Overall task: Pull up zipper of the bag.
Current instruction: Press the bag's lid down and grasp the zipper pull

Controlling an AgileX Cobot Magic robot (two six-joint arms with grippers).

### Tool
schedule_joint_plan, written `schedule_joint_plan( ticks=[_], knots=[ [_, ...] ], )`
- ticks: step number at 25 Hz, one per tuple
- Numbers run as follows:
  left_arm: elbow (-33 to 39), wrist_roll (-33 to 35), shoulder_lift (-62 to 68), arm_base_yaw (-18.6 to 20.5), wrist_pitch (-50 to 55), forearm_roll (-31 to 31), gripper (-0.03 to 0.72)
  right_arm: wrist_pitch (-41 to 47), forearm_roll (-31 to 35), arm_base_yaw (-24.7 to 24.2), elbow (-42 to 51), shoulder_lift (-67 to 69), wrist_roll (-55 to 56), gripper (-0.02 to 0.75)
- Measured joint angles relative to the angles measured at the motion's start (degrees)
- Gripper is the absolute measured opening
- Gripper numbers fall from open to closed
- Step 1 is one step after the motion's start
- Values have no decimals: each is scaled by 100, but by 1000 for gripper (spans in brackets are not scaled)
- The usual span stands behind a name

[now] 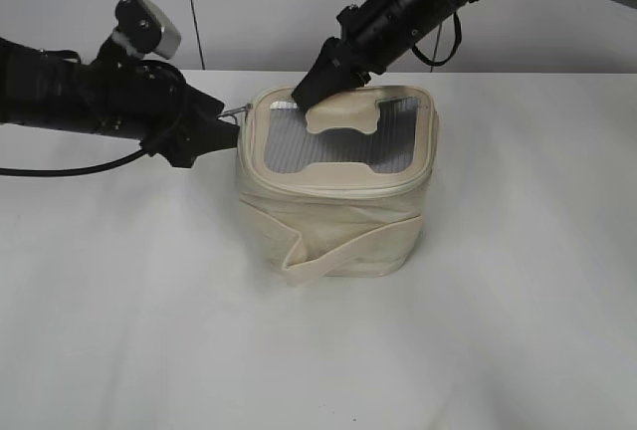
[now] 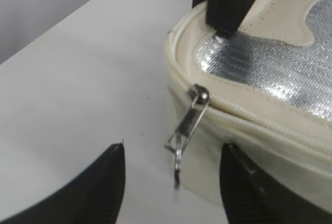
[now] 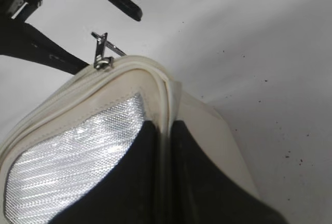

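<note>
The cream-white bag [image 1: 338, 226] stands mid-table, its grey mesh top [image 1: 333, 141] bearing cream tabs at its back and front edges. The zipper track [image 2: 259, 123] runs round the top rim. A silver slider [image 2: 199, 95] with its ring pull [image 2: 179, 154] hangs at the bag's far-left corner, also in the right wrist view [image 3: 101, 53]. My left gripper [image 2: 174, 180] is open, its fingers either side of the ring pull without touching it. My right gripper [image 3: 165, 130] is shut on the bag's back rim [image 3: 168, 97], pinching it between its fingers, seen in the exterior view [image 1: 317, 87].
The white table [image 1: 518, 301] spreads all round the bag. A pale wall [image 1: 249, 2] rises behind the table's far edge. A black cable [image 1: 70, 166] trails from the left arm over the table.
</note>
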Motion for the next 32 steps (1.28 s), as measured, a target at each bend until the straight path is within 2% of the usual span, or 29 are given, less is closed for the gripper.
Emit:
schedule_joint_plan(
  ticks=[2, 4, 8, 10, 14, 17, 20, 28, 32],
  knots=[
    [-134, 5, 89, -86, -93, -14, 433, 0, -7, 0, 0, 0, 0, 62],
    [-274, 5, 203, -156, -275, -41, 382, 0, -13, 0, 0, 0, 5, 62],
    [-411, 5, 312, -289, -770, 108, 106, 0, -17, 0, 0, 0, 58, 59],
    [-411, -67, 312, -322, -815, 418, 36, 0, -17, 0, 0, 0, 80, 58],
    [-411, -883, 161, -341, -1006, 1306, 5, 0, -23, 0, 0, 0, 240, 57],
    [-310, -1269, -135, -341, -1055, 1708, 2, -42, -23, 0, 0, 0, 334, 57],
    [-75, -1378, -496, -341, -1060, 1804, 2, -48, -23, 0, 0, 0, 438, 57],
    [1094, -1488, -1222, -341, -1174, 1882, 0, -61, -18, 0, 0, 0, 556, 57],
    [1250, -1495, -1369, -341, -1211, 1735, 5, -61, 12, 0, 0, 0, 569, 56]
  ],
)
